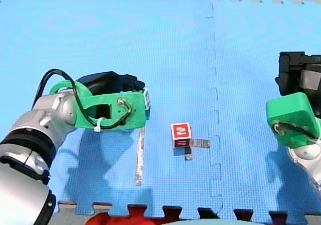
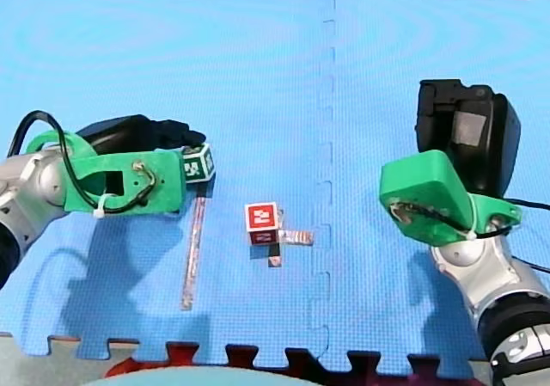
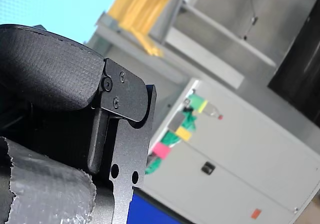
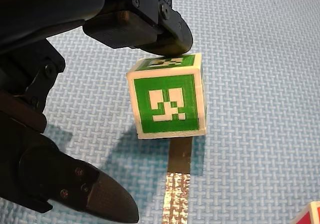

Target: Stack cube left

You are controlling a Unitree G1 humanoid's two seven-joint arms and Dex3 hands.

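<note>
Markings: a white block pattern on a green field, framed in white, is carried by the green cube [image 4: 167, 102]; a like white pattern on red is carried by the red cube [image 2: 261, 220]. No letters can be read on either.
Green cube: it is seen left of the frame's middle, at the upper end of a silver tape strip [image 2: 192, 257].
Left hand [image 2: 142, 132]: it is reached in from the left edge. In the second wrist view an upper fingertip [image 4: 165, 37] is laid on the cube's top edge, while the lower fingertip [image 4: 100, 199] is kept well apart, so the grip is not closed on the cube.
Right hand [image 2: 468, 141]: it is held at the right side, over the mat; whether it is open or closed cannot be told.
Red cube: it is set near the lower middle, on a small tape cross [image 2: 296, 237].
Open room: bare blue foam mat [image 2: 258, 59] is left between the two cubes and across the upper half; a toothed seam [image 2: 331, 145] is run down right of the middle.
Cut off: a red shape [image 2: 172, 369] is clipped by the bottom edge.
The green cube is rested on the mat.
</note>
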